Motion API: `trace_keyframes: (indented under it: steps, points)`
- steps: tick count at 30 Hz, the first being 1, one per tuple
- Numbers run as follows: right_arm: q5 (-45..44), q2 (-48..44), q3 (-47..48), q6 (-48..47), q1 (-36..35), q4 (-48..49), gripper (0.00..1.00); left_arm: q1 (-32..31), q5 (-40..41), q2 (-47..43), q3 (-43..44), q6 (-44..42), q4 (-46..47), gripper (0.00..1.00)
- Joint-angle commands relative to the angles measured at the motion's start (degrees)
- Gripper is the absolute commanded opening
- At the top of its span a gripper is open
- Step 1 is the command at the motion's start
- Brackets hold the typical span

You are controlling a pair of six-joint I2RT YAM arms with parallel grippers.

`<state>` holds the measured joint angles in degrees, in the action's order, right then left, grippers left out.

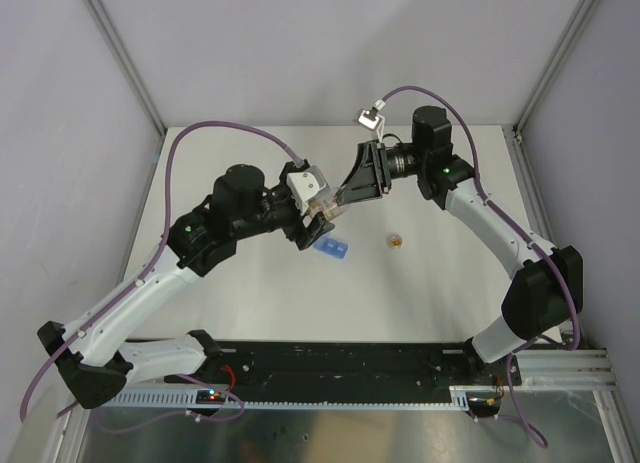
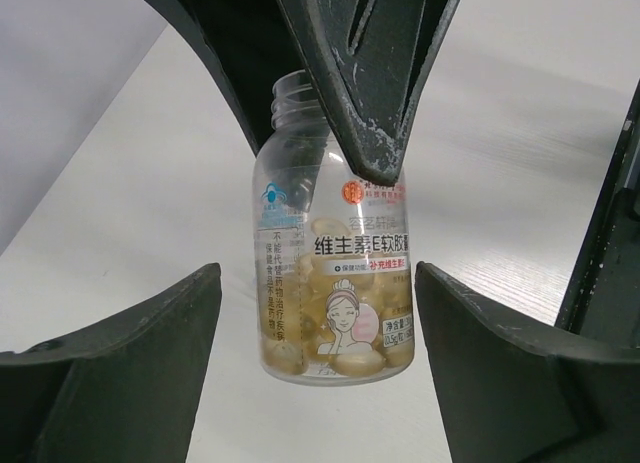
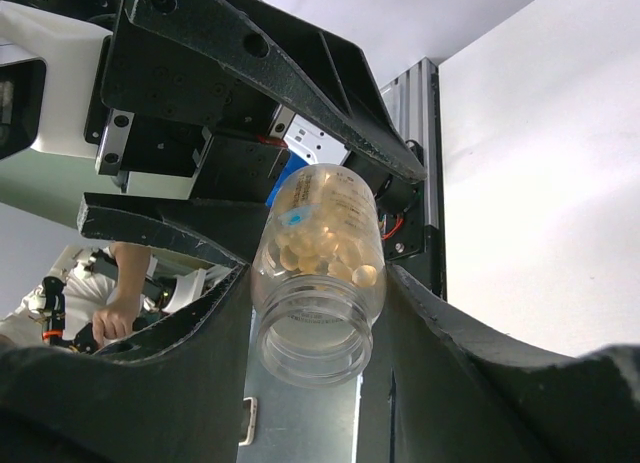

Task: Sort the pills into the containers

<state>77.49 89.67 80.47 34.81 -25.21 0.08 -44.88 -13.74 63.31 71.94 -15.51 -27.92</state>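
A clear, uncapped bottle (image 2: 335, 283) half full of yellow softgel pills hangs in the air between the two grippers. My right gripper (image 3: 315, 303) is shut on it near the neck, with the mouth toward its camera. Its fingers (image 2: 365, 83) show from above in the left wrist view. My left gripper (image 2: 318, 318) is open, with a finger on each side of the bottle's base and a gap on both sides. In the top view the grippers meet above the table, left (image 1: 316, 223) and right (image 1: 342, 197). The light-blue pill box (image 1: 333, 249) lies on the table just below them.
A small amber-orange object (image 1: 394, 240) lies on the white table to the right of the pill box. Grey walls close in the left and right sides. A metal rail (image 1: 400, 383) runs along the near edge.
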Motion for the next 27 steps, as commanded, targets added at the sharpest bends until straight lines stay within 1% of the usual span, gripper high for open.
trace_keyframes:
  steps: [1,5,8,10,14,16,17,18,19,20,21,23,25,27]
  points:
    - [1.65,-2.26,-0.24,1.43,0.31,3.28,0.00,0.01,0.27,-0.97,-0.09,-0.14,2.23,0.81]
    - [1.68,-2.27,-0.26,1.66,0.32,3.64,0.00,0.03,0.48,-0.64,-0.05,-0.21,2.26,0.75]
    - [1.76,-2.25,-0.35,1.86,0.34,3.74,0.00,-0.03,0.61,-0.51,0.03,-0.29,2.31,0.68]
    - [1.76,-2.22,-0.43,1.87,0.27,3.78,0.00,-0.03,0.57,-0.43,0.08,-0.33,2.40,0.62]
    - [1.63,-2.08,-0.60,1.94,0.27,3.94,0.00,-0.12,0.31,-0.10,0.21,-0.54,2.30,0.47]
    - [1.48,-2.07,-0.76,1.71,0.26,3.74,0.00,-0.23,0.14,0.00,0.26,-0.57,2.29,0.37]
    - [1.37,-2.06,-0.80,1.38,0.25,3.33,0.01,-0.26,0.08,0.07,0.24,-0.57,2.32,0.29]
    - [1.18,-2.14,-0.82,1.09,0.21,2.99,0.04,-0.28,-0.03,0.15,0.23,-0.57,2.29,0.22]
    - [1.00,-2.18,-0.83,0.63,0.19,2.47,0.07,-0.28,-0.09,0.15,0.18,-0.58,2.27,0.11]
    - [0.86,-2.28,-0.83,0.18,0.17,1.99,0.12,-0.29,-0.08,0.15,0.11,-0.58,2.27,0.05]
    - [0.66,-2.38,-0.83,-0.44,0.17,1.39,0.16,-0.33,-0.07,0.11,-0.01,-0.53,2.26,0.03]
    - [0.25,-2.57,-0.84,-1.85,0.19,0.51,0.27,-0.37,-0.04,-0.04,-0.28,-0.46,2.28,0.01]
    - [-0.27,-2.85,-0.79,-3.08,0.28,-1.53,0.45,-0.29,0.08,-0.25,-0.61,-0.39,2.29,0.00]
    - [-0.77,-3.21,-0.78,-4.18,0.48,-2.79,0.57,-0.29,0.32,-0.50,-1.00,-0.42,2.35,0.00]
